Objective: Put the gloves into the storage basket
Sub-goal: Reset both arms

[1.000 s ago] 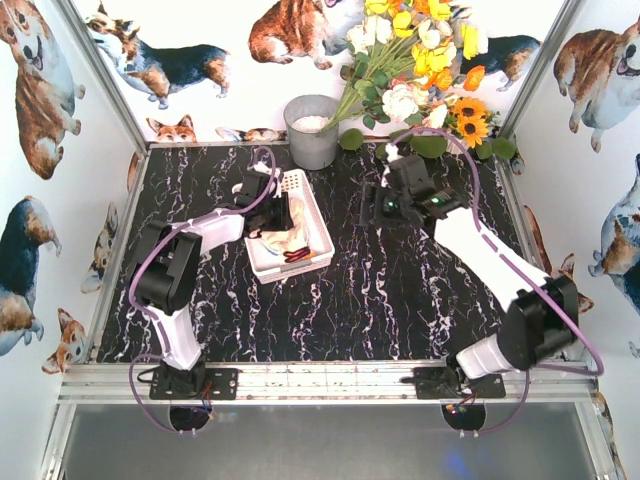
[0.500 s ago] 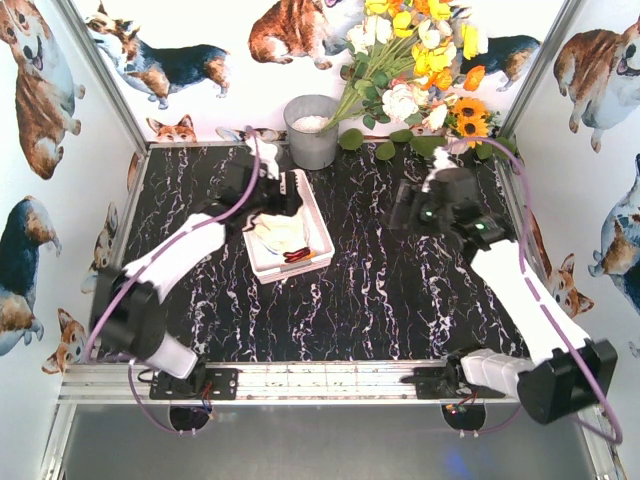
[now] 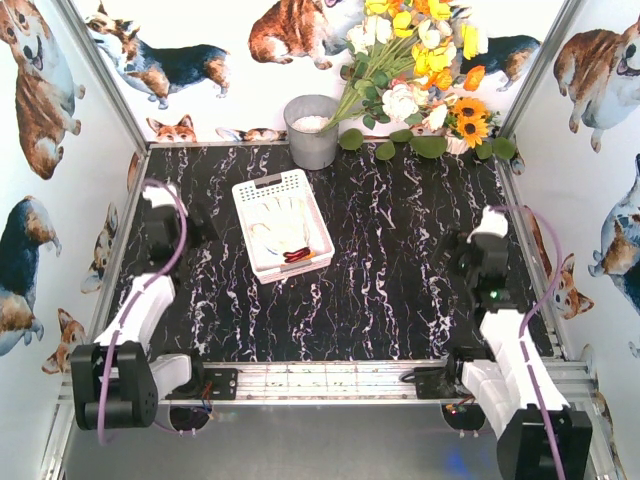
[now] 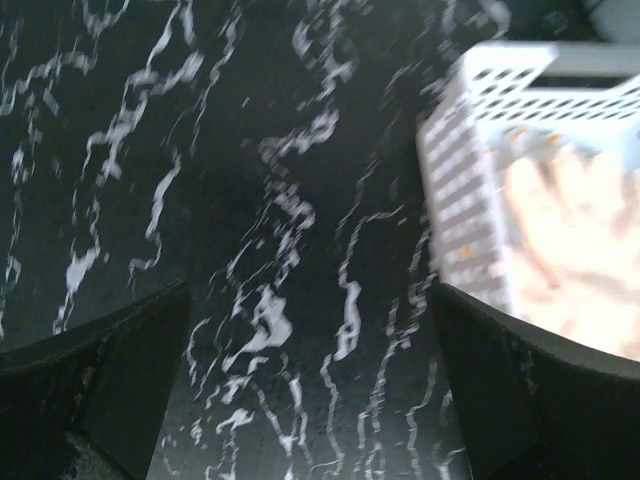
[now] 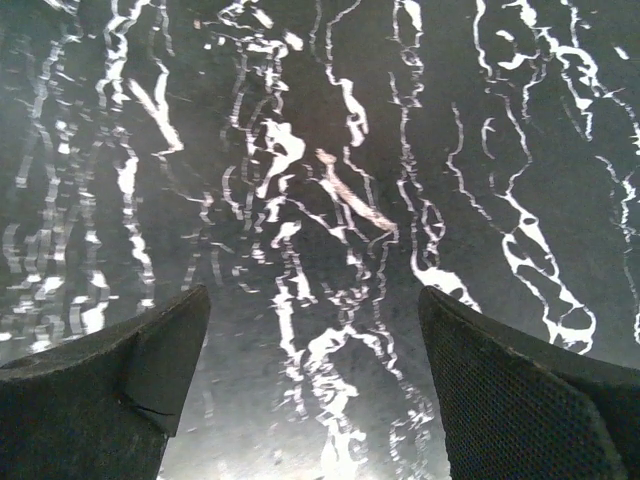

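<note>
The white perforated storage basket [image 3: 262, 187] stands left of the table's middle. Gloves [image 3: 280, 226] lie piled inside it, pale beige and white, with a red trim [image 3: 297, 256] showing at the near end. In the left wrist view the basket [image 4: 470, 200] is blurred at the right, with a beige glove [image 4: 565, 230] in it. My left gripper [image 4: 310, 292] is open over bare table, left of the basket. The left arm [image 3: 140, 300] is folded by the left wall. My right gripper [image 5: 312, 295] is open over bare marble. The right arm [image 3: 497, 330] is folded at the right.
A grey metal bucket [image 3: 313, 130] stands behind the basket at the back wall. A bunch of flowers [image 3: 420, 60] leans over the back right corner. Corgi-print walls close in three sides. An aluminium rail [image 3: 320, 380] runs along the near edge.
Both arms have pulled back from the middle of the table to their own sides. The left gripper has left the basket and opened wide, and the right gripper has opened further.
</note>
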`<state>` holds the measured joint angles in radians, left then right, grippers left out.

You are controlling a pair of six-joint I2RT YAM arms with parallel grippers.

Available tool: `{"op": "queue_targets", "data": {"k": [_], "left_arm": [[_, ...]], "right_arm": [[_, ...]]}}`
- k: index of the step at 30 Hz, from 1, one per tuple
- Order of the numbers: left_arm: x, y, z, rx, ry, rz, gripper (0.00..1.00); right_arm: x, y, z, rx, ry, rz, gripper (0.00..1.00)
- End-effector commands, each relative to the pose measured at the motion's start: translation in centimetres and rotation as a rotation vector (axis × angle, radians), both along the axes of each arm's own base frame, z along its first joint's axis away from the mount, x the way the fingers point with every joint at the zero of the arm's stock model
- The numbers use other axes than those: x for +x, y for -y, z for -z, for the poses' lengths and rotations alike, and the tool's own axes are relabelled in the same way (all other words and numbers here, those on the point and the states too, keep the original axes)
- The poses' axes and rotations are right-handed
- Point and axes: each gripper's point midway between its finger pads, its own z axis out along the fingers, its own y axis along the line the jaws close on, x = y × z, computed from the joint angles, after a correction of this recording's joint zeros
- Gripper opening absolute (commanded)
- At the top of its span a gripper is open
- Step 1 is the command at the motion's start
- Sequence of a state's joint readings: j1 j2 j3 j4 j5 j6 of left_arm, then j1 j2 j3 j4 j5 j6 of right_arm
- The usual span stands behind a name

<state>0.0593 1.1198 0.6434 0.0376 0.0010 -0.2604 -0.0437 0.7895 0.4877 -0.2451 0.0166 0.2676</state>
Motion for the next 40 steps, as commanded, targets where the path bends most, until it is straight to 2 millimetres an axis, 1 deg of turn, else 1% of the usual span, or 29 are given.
{"op": "queue_targets", "data": {"k": [1, 4, 6, 7, 8, 11, 13, 15, 16, 18, 19, 20, 21, 22, 23, 24, 25, 27, 28, 30, 32, 36, 40], "left_arm": [[0.3, -3.3, -0.3, 0.050, 0.162, -0.169, 1.00], [-0.4, -4.6, 1.1, 0.130, 0.216, -0.219, 1.00], [-0.9, -4.8, 1.7, 0.182, 0.258, -0.230, 1.00], [-0.9, -4.7, 1.4, 0.203, 0.301, -0.225, 1.00], [-0.8, -4.2, 1.5, 0.218, 0.321, -0.199, 1.00], [0.4, -2.4, 3.2, 0.279, 0.288, -0.094, 1.00], [1.2, -1.6, 4.3, 0.344, 0.258, -0.048, 1.00], [2.2, -0.5, 3.9, 0.399, 0.273, 0.015, 1.00], [2.6, -0.2, 4.6, 0.400, 0.241, 0.035, 1.00], [3.1, -0.1, 5.1, 0.404, 0.262, 0.038, 1.00], [2.4, -1.1, 6.4, 0.384, 0.241, -0.002, 0.99], [2.6, -1.9, 6.0, 0.379, 0.272, -0.051, 0.99], [2.9, -2.1, 6.3, 0.360, 0.242, -0.066, 0.99], [2.8, -2.3, 7.0, 0.351, 0.205, -0.059, 1.00], [2.9, -2.4, 6.5, 0.360, 0.239, -0.067, 1.00], [2.9, -2.3, 6.3, 0.350, 0.240, -0.066, 1.00], [2.7, -2.3, 6.7, 0.350, 0.217, -0.061, 1.00], [2.8, -2.4, 6.4, 0.355, 0.243, -0.069, 1.00], [2.7, -2.3, 6.5, 0.352, 0.235, -0.065, 1.00], [2.8, -2.3, 6.4, 0.354, 0.241, -0.064, 1.00], [2.8, -2.3, 6.4, 0.352, 0.240, -0.066, 1.00], [2.8, -2.3, 6.4, 0.353, 0.240, -0.065, 1.00], [2.7, -2.3, 6.4, 0.352, 0.240, -0.064, 1.00]], "right_arm": [[2.4, 2.1, -3.2, -0.166, 0.304, 0.036, 0.89], [2.4, 2.4, -1.8, -0.205, 0.340, 0.037, 0.90], [2.7, 2.3, -1.2, -0.215, 0.354, 0.024, 0.94], [3.0, 2.3, -1.0, -0.221, 0.358, 0.019, 0.96], [3.3, 2.2, -0.7, -0.228, 0.357, 0.013, 0.96], [4.5, 2.0, 0.5, -0.238, 0.332, -0.006, 0.97], [5.9, 1.3, 0.9, -0.243, 0.331, -0.044, 0.97], [7.1, 0.2, 1.7, -0.241, 0.317, -0.096, 0.97], [7.8, -0.3, 2.2, -0.252, 0.300, -0.118, 0.98], [8.6, -1.5, 4.2, -0.296, 0.286, -0.177, 0.98], [9.0, -1.6, 4.8, -0.320, 0.314, -0.166, 1.00], [9.0, -1.3, 4.1, -0.322, 0.331, -0.140, 1.00], [8.4, -1.2, 5.1, -0.313, 0.244, -0.145, 1.00], [8.7, -1.2, 5.0, -0.303, 0.221, -0.146, 1.00], [9.3, -1.0, 4.8, -0.295, 0.247, -0.136, 1.00], [9.6, -0.6, 4.7, -0.295, 0.272, -0.108, 1.00], [9.4, -0.4, 5.0, -0.298, 0.261, -0.099, 1.00], [8.9, -0.5, 5.1, -0.291, 0.219, -0.107, 1.00], [9.0, -0.5, 5.0, -0.288, 0.210, -0.110, 1.00], [9.6, -0.5, 4.9, -0.286, 0.233, -0.108, 1.00], [9.5, -0.4, 4.9, -0.287, 0.265, -0.108, 1.00], [9.7, -0.4, 5.2, -0.268, 0.241, -0.124, 1.00], [9.6, -0.5, 5.0, -0.270, 0.252, -0.130, 1.00]]}}
